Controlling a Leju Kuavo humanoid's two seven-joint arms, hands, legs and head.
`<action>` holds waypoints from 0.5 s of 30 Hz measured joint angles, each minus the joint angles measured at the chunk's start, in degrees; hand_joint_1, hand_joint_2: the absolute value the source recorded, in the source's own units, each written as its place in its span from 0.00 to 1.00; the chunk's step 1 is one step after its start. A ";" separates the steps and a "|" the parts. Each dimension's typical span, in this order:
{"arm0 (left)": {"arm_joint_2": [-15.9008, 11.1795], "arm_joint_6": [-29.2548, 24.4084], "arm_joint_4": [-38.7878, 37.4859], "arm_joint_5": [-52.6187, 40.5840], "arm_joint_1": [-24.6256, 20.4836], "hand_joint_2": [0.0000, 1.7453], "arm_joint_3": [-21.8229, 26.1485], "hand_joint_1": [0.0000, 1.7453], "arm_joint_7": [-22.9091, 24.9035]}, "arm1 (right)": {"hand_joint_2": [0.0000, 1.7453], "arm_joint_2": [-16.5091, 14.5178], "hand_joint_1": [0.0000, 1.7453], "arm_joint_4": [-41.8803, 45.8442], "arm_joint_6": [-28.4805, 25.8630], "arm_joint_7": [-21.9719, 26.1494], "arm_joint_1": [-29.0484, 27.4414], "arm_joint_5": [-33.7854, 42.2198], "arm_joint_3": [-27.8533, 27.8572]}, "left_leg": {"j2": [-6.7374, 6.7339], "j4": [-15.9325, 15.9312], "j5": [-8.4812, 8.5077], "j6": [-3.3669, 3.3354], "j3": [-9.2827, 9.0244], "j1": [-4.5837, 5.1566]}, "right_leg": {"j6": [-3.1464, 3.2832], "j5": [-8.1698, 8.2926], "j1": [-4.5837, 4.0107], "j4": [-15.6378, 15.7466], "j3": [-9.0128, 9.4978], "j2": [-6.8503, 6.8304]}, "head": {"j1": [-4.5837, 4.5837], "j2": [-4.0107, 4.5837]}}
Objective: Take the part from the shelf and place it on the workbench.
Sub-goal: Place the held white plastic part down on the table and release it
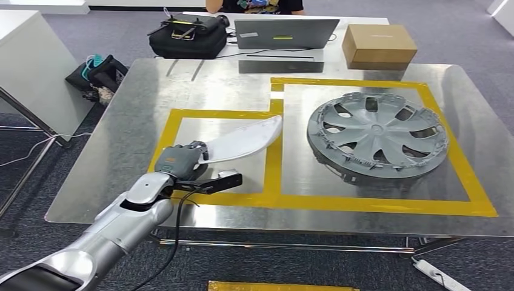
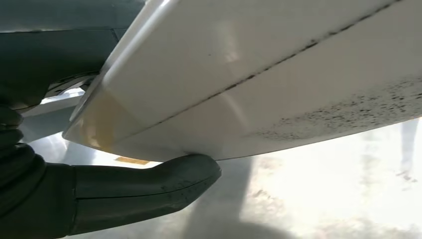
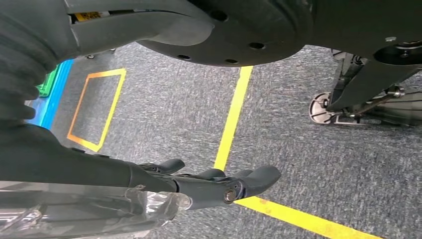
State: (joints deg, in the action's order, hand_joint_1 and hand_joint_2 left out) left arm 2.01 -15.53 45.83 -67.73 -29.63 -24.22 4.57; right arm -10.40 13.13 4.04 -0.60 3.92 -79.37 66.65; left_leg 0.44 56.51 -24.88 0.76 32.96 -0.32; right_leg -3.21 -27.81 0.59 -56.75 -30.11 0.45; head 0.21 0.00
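Observation:
A long white curved part (image 1: pixel 242 139) lies low over the left yellow-taped rectangle (image 1: pixel 182 114) of the metal workbench (image 1: pixel 151 91). My left hand (image 1: pixel 179 160) grips its near end, coming in from the bench's front left. In the left wrist view the part (image 2: pixel 259 84) has a dark seam and speckled dirt, and my left hand (image 2: pixel 99 194) has its thumb (image 2: pixel 164 181) pressed against the part's edge, with the shiny bench close beneath. I cannot tell whether the part touches the bench. My right hand (image 3: pixel 219 186) hangs over grey carpet, fingers loosely apart and holding nothing.
A grey wheel cover (image 1: pixel 377 134) fills the right taped rectangle. A laptop (image 1: pixel 285 33), a cardboard box (image 1: pixel 379 45) and a black bag (image 1: pixel 188 36) sit on the table beyond, where a person (image 1: pixel 254 5) sits. A white table (image 1: pixel 30 66) stands left; a power strip (image 1: pixel 436 274) lies on the floor.

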 joint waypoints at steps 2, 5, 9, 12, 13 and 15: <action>-0.09 0.00 -0.71 -0.06 -0.14 1.00 0.00 1.00 0.00 | 1.00 0.00 0.00 -0.03 0.00 -0.01 -0.01 -0.01 -0.04 | 0.00 0.00 0.00 0.00 0.00 0.00 | 0.00 0.00 0.00 0.00 0.00 0.01 | 0.00 0.00; -0.20 0.01 -1.38 -0.12 -0.31 1.00 0.00 1.00 0.01 | 1.00 0.00 0.00 -0.07 0.00 -0.02 -0.02 -0.01 -0.15 | 0.00 0.00 0.00 0.00 0.00 0.01 | 0.00 0.00 0.00 0.00 0.02 0.00 | 0.01 0.00; -0.50 0.93 -2.29 -3.83 -0.63 1.00 -0.01 1.00 1.65 | 1.00 0.02 0.00 -0.10 0.09 -0.15 -0.01 -0.04 -0.30 | 0.00 0.00 0.00 0.00 0.00 0.01 | 0.00 0.01 0.00 0.00 0.02 0.00 | 0.01 0.00; -0.92 2.42 -3.33 -6.23 -1.03 1.00 0.04 1.00 2.90 | 1.00 0.05 0.00 -0.12 0.13 -0.24 -0.03 -0.11 -0.36 | 0.00 0.00 0.01 0.01 -0.01 0.00 | 0.00 0.01 0.00 0.00 0.02 0.00 | 0.00 0.00; -1.03 3.13 -3.69 -6.55 -1.15 1.00 0.15 1.00 3.26 | 1.00 0.07 0.00 -0.12 0.14 -0.25 -0.02 -0.13 -0.38 | 0.00 0.00 0.01 0.01 -0.01 0.00 | 0.00 0.01 0.00 0.00 0.02 0.00 | 0.00 0.00; -1.16 4.64 -4.43 -7.14 -1.37 1.00 0.52 1.00 4.02 | 1.00 0.09 0.00 -0.12 0.18 -0.27 -0.02 -0.15 -0.43 | 0.00 0.00 0.02 0.02 -0.01 0.00 | 0.00 0.01 0.00 0.00 0.02 0.00 | 0.00 0.00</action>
State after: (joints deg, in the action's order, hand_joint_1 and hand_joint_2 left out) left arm 0.85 -10.89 41.40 -74.87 -31.00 -23.69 8.59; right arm -10.32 13.00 4.22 -0.86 3.90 -79.52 66.23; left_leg 0.44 56.51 -24.86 0.79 32.95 -0.32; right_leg -3.21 -27.80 0.59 -56.75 -30.09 0.45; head 0.21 0.00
